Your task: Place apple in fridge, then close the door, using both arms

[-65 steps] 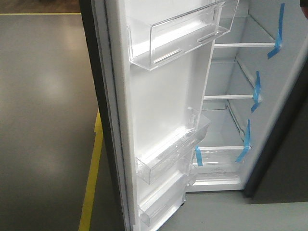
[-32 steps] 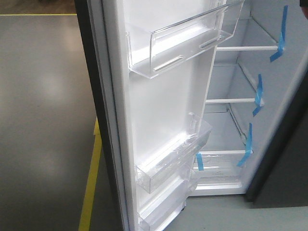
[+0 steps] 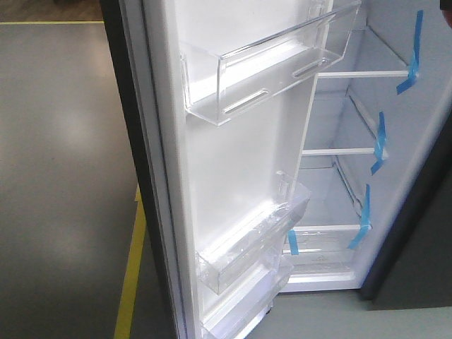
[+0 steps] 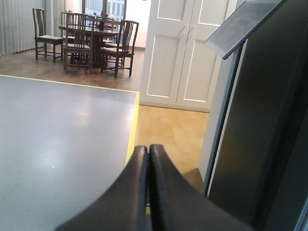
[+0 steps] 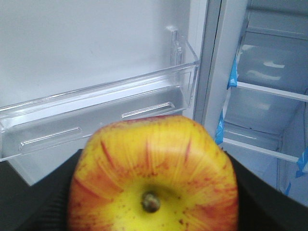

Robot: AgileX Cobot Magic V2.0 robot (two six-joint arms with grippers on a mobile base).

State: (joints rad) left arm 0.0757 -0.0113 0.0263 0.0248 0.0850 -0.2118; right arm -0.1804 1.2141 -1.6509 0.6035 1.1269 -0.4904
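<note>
My right gripper is shut on the apple, red and yellow with its stem dimple facing the camera; the black fingers flank it. It hangs in front of the open door's white inner face and a clear bin. The fridge stands open, with a white interior, white shelves and blue tape strips. The door swings out to the left with clear bins. My left gripper is shut and empty, beside the door's dark outer face. Only a sliver of my right gripper and the apple shows in the front view, at the top right edge.
Grey floor with a yellow line lies left of the door. In the left wrist view, white cupboard doors, a wooden floor and a dining table with chairs stand beyond.
The front view has shifted: the door and fridge interior sit slightly lower in the frame, the door also further left, and appear a little closer.
</note>
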